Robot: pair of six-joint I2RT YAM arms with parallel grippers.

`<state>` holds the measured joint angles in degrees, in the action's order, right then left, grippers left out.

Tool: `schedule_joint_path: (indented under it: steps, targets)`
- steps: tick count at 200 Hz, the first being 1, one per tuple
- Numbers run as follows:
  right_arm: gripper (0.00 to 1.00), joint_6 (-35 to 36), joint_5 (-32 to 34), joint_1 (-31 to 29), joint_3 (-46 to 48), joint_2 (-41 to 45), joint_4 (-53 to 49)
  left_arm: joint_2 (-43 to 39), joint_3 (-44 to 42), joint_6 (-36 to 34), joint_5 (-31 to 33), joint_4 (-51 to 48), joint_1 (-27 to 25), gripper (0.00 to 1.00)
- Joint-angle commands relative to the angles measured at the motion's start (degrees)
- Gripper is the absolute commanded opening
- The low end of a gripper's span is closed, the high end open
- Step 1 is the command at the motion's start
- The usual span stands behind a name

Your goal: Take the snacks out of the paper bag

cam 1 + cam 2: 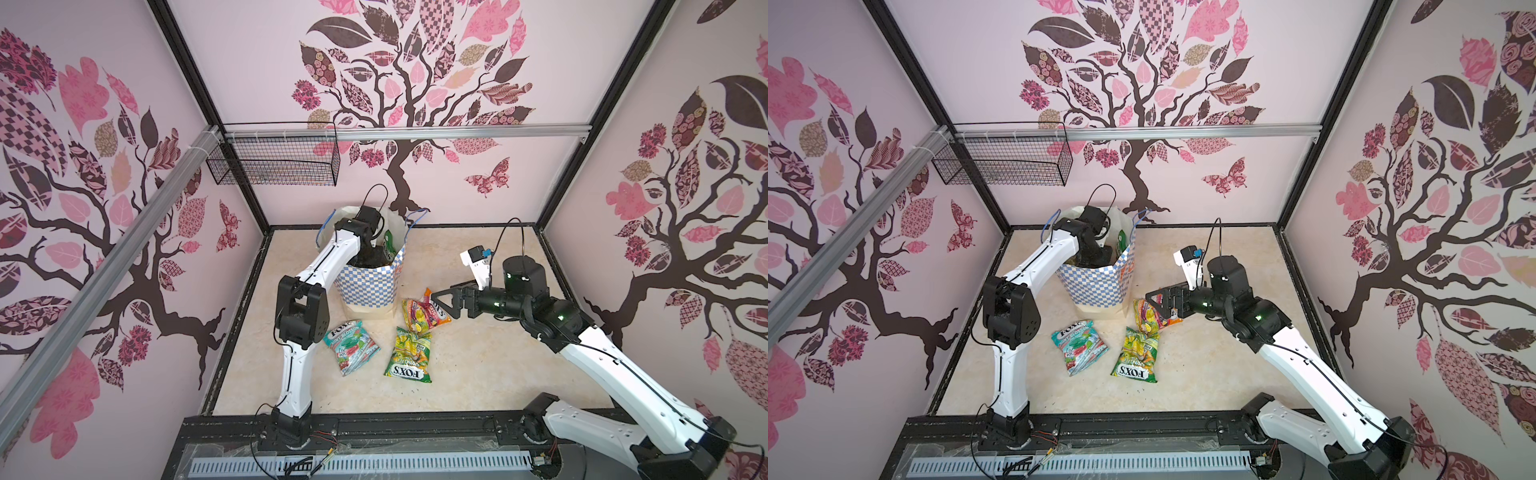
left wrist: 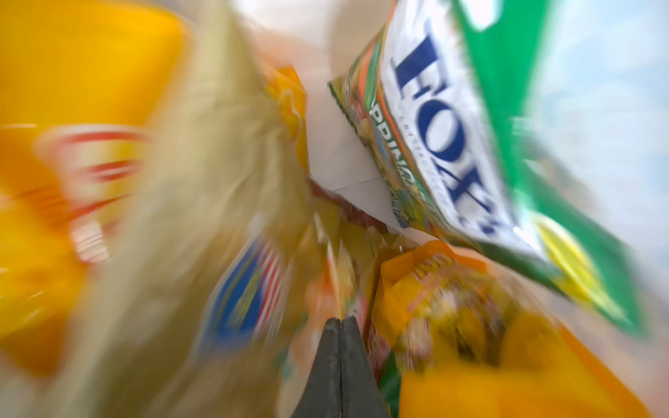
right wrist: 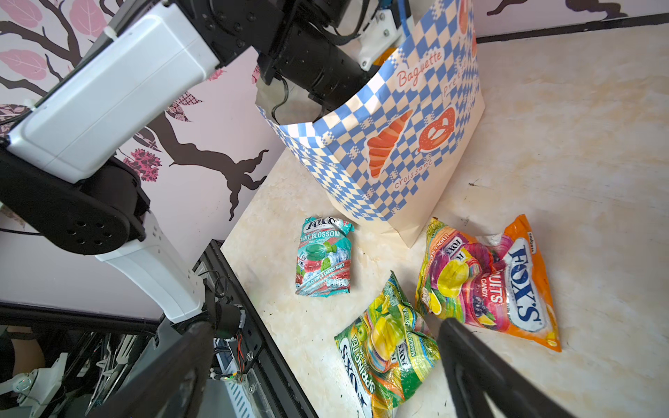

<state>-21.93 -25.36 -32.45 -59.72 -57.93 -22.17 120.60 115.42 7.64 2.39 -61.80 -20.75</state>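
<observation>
2 jaw sets: left jaws closed tight inside the paper bag, among snacks, hold uncertain; right jaws spread wide near 3 packets lying on the table. Step: fetching another packet; next, probably reopening the left jaws.

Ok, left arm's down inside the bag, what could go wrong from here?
1. The left gripper is shut among the snacks; no packet shows clearly between its jaws, so it may lift empty.
2. The paper bag stands unheld, the right gripper open and apart from it; withdrawing could drag or tip it.
</observation>
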Motion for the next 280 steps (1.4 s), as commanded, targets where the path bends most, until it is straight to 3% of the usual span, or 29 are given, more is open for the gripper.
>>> schedule_joint_path:
  steps: [1, 88, 104, 115, 135, 149, 195, 280]
  targets:
    - [0.99, -0.21, -0.38, -0.15, -1.71, 0.05, -0.77, -5.19, 1.34, 0.53, 0.52, 0.37, 0.01, 0.0]
    - [1.0, -0.82, -0.39, -0.09, -1.58, 0.0, -0.4, -10.82, 4.88, 1.06, 1.98, -0.82, -0.08, 0.01]
    - [1.0, -0.96, -0.39, -0.1, -1.49, 0.01, -0.18, -9.82, 4.13, 1.07, 1.75, -1.38, -0.08, 0.43]
    - [1.0, -1.01, -0.43, -0.14, -1.45, 0.01, -0.23, -8.93, 2.98, 0.91, 1.82, -1.12, -0.08, 0.64]
    - [0.99, -0.85, -0.3, -0.16, -1.37, 0.26, -0.49, -7.83, 0.26, 0.37, 0.95, 0.66, -0.01, 0.9]
    - [0.99, -0.66, -0.08, -0.12, -1.3, 0.38, -0.8, -6.39, -0.58, 0.07, 2.1, 1.17, -0.04, 0.98]
    - [1.0, -0.57, 0.14, -0.13, -0.83, 0.67, -0.7, -0.46, -1.03, -1.06, 7.24, 2.05, 0.01, 0.98]
    - [0.99, -0.13, -0.01, -0.13, -0.92, 0.39, -1.05, 7.38, -3.63, -1.22, 6.13, 4.95, 0.19, 0.98]
